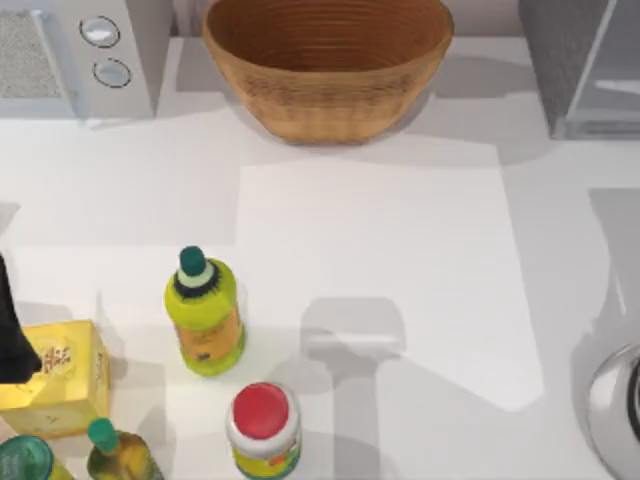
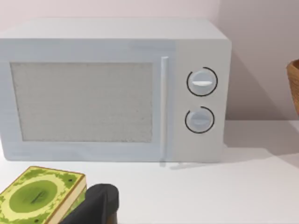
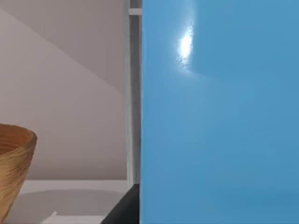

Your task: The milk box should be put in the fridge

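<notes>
The milk box [image 3: 219, 121] stands very close in the right wrist view as a broad sky-blue face, with a dark finger [image 3: 125, 211] of my right gripper against its lower edge. Just beyond it rises the pale frame of the fridge [image 3: 133, 93]. From above, the fridge [image 1: 585, 65] is a grey box with a pale door panel at the table's back right corner. My left gripper [image 1: 12, 335] stays parked at the left edge, beside the squat yellow box [image 1: 62, 378].
A grey microwave with two knobs [image 1: 105, 50] stands at the back left and a wicker basket [image 1: 328, 60] at the back middle. Several bottles [image 1: 205, 310] crowd the front left. A round metallic thing [image 1: 620, 410] sits at the front right edge.
</notes>
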